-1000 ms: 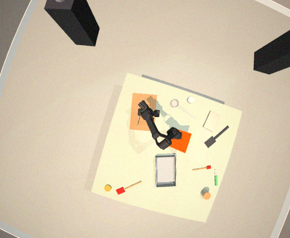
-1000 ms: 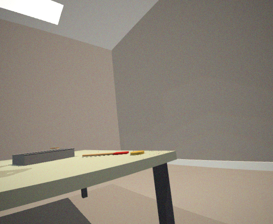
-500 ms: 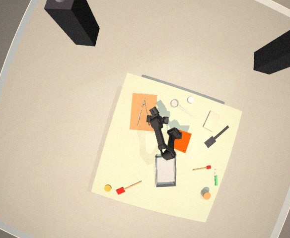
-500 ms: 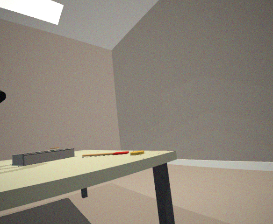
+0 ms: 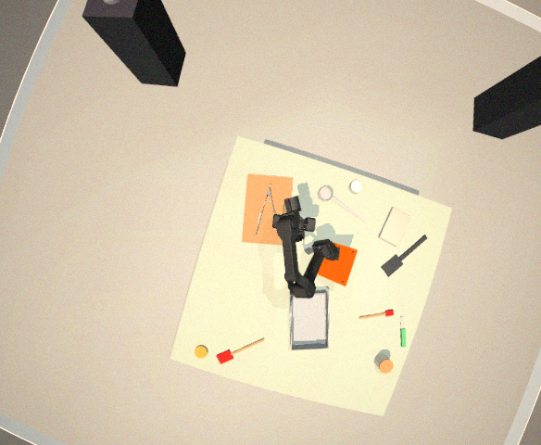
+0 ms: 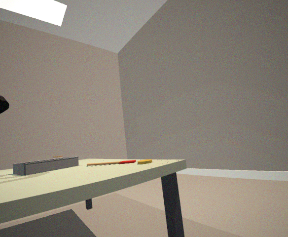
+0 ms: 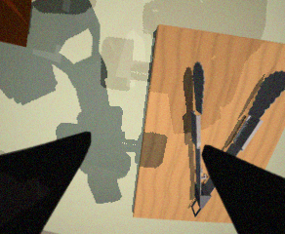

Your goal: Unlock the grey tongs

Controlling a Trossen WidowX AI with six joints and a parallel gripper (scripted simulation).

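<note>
showing only from wrist: scalloped tips [image 7: 276, 84]

We see a kitchen-like setup: a wooden board [image 5: 254, 210] [image 7: 169, 195] below our fingers, tongs [image 5: 262, 210] [image 7: 198, 141], a roasting tin [image 5: 309, 346] [image 6: 51, 165].

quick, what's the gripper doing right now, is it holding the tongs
Gripper: open, holding nothing; the tongs lie spread on the wooden board.

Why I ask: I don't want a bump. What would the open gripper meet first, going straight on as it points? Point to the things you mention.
Probably the right edge of the board [image 5: 254, 191] [image 7: 162, 195], in the top view, or the table [image 5: 222, 287] [image 6: 88, 178] [image 7: 35, 119] beside it; depth is unclear.
</note>
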